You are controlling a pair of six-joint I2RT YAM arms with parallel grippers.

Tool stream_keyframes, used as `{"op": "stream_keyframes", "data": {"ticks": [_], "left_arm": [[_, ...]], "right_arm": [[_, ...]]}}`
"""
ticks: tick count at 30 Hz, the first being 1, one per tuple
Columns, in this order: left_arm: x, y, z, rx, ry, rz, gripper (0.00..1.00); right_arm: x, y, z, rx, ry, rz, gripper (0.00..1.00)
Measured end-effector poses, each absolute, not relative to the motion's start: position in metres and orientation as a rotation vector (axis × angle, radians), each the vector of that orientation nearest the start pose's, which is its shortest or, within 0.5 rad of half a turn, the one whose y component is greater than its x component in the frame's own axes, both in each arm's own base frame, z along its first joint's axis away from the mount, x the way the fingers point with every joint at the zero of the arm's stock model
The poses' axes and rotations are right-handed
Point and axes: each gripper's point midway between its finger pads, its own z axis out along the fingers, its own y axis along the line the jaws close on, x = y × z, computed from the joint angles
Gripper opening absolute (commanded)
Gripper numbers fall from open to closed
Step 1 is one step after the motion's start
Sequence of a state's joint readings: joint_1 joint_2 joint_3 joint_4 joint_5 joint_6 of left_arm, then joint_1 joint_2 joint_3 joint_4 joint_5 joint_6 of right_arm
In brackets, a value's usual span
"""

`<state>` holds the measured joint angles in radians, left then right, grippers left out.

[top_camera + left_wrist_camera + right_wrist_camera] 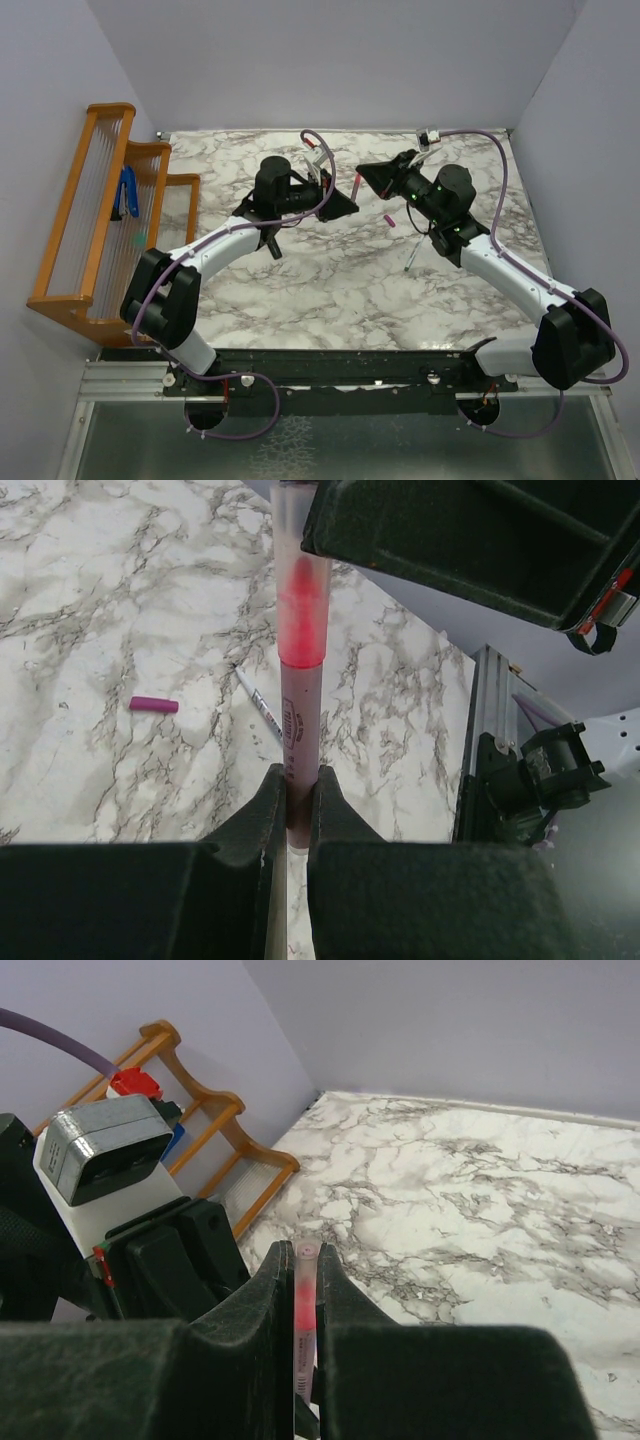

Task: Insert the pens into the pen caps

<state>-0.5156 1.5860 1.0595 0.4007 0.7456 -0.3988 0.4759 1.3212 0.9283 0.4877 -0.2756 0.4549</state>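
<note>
My left gripper [298,780] is shut on the lower barrel of a thin pinkish-white pen [300,710]. The pen's red tip sits inside a pale, see-through pink cap [302,570]. My right gripper [306,1256] is shut on that pale pink cap [306,1290]. In the top view the two grippers meet tip to tip above the far middle of the table, the left [343,203] and the right [370,176], with the pen [357,186] between them. A magenta-purple cap [389,220] and a thin greyish pen [413,258] lie loose on the marble.
A wooden rack [100,200] stands along the left wall with a blue-handled tool [128,192] in it. The marble table [330,300] ends at purple walls at the back and on both sides. The right arm's purple cable [480,135] loops over the far right corner.
</note>
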Motion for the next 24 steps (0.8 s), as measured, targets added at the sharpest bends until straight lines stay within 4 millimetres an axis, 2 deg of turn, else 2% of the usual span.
{"op": "stream_keyframes", "data": {"ticks": [15, 24], "left_arm": [[0.337, -0.325, 0.247, 0.812, 1.749, -1.215, 0.00], [0.338, -0.317, 0.232, 0.853, 1.808, -1.179, 0.00]], "right_arm": [[0.361, 0.269, 0.317, -0.336, 1.520, 0.899, 0.00], [0.351, 0.281, 0.303, -0.374, 1.519, 0.895, 0.00]]}}
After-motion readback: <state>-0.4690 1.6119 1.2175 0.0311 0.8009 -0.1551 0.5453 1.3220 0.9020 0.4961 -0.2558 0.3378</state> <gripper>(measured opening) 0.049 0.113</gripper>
